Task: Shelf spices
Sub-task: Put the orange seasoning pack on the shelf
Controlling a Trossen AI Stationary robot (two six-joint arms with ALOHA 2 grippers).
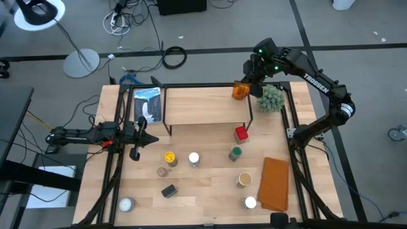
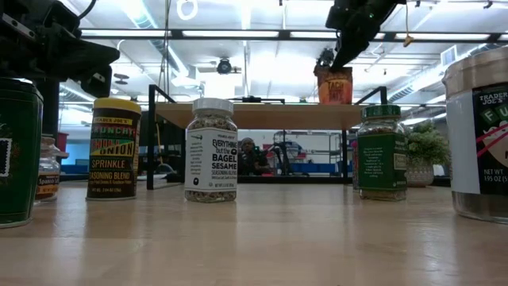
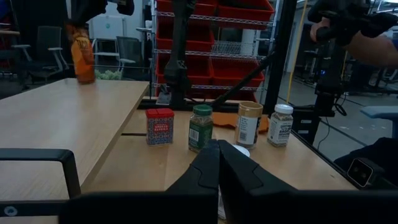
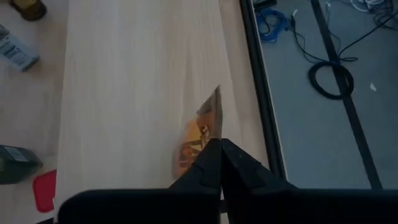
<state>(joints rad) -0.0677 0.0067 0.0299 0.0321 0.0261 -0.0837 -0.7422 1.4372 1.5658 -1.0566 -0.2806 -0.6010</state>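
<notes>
Right gripper (image 1: 245,81) is clamped on the top of the orange spice jar (image 1: 239,91), standing at the far right corner of the light-wood shelf board (image 1: 203,105). Best to let it sit flat before letting go, since the edge looks close. Plenty of bare board lies leftward. Left gripper (image 1: 147,140) waits, pinched closed and empty, beside the shelf's left end.
</notes>
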